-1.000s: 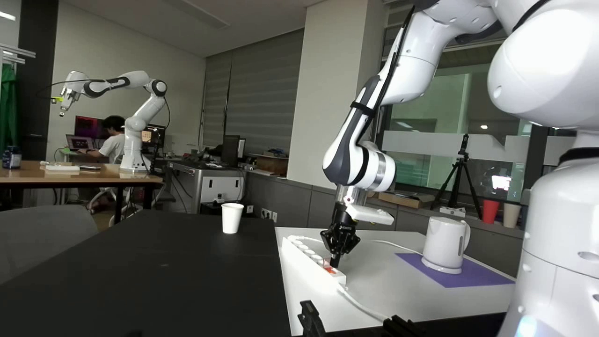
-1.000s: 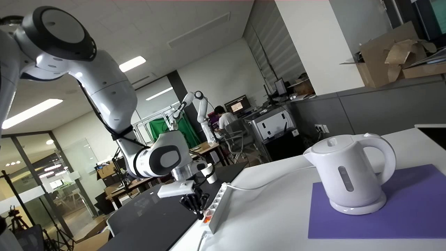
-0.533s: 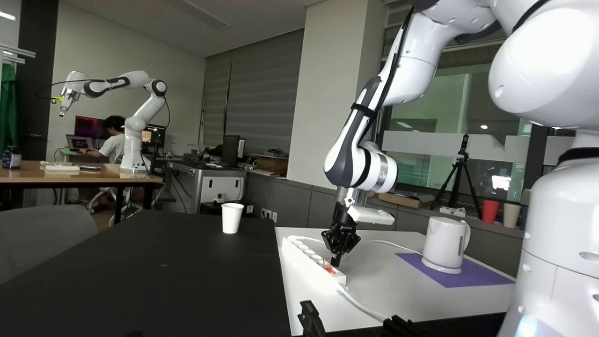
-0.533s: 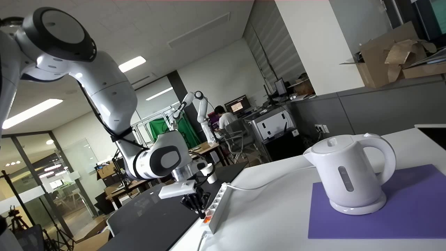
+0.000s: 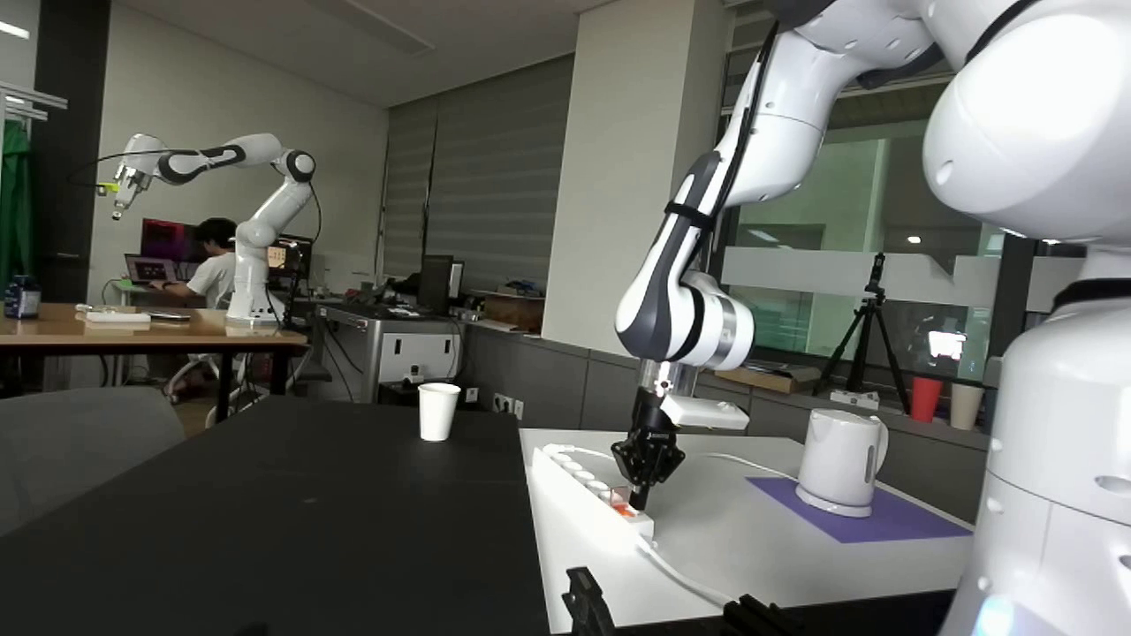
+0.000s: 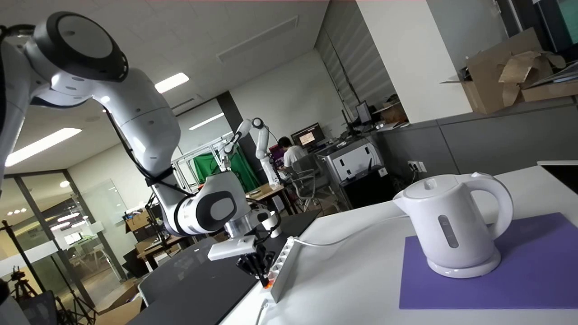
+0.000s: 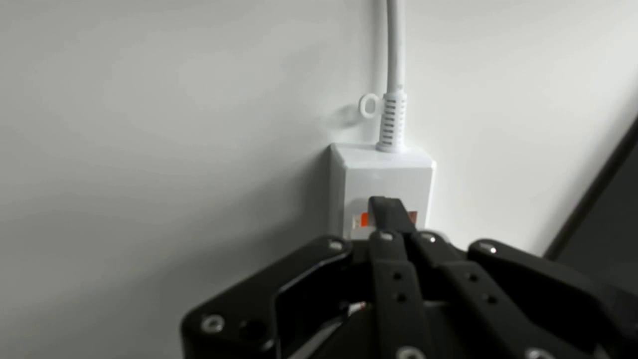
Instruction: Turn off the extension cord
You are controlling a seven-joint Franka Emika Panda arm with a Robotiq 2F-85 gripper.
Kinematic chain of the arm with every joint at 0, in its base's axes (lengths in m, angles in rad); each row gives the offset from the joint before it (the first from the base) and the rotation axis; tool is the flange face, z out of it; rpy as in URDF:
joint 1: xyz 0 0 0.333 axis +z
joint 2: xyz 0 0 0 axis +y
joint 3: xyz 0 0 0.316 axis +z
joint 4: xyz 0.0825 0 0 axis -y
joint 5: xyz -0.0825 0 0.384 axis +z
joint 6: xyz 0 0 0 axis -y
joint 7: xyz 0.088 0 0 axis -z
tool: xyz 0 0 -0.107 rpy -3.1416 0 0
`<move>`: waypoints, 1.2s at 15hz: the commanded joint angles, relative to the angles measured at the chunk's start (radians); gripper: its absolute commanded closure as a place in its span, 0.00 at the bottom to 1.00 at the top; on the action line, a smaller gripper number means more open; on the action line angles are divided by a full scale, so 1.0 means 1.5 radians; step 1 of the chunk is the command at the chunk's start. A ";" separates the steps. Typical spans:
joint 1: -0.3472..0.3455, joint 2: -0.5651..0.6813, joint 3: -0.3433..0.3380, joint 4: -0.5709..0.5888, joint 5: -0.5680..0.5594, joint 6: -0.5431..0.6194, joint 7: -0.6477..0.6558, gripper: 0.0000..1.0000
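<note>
The extension cord (image 7: 389, 182) is placed on the white table (image 7: 174, 114). The gripper (image 7: 394, 214) is clenched, with its fingertips (image 7: 386, 212) positioned over the orange switch (image 7: 364, 220); whether contact is made cannot be told.

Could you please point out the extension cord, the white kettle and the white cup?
Extension cord (image 7: 386, 184), in the wrist view: on its white top.
White kettle (image 6: 463, 216), in an exterior view: on its body.
White cup (image 5: 437, 415), in an exterior view: on its outer wall.
</note>
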 commanded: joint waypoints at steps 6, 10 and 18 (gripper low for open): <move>0.014 0.012 -0.011 0.002 -0.025 0.032 0.021 1.00; 0.010 0.023 -0.006 0.004 -0.027 0.047 0.022 1.00; 0.023 0.038 -0.016 0.006 -0.034 0.074 0.027 1.00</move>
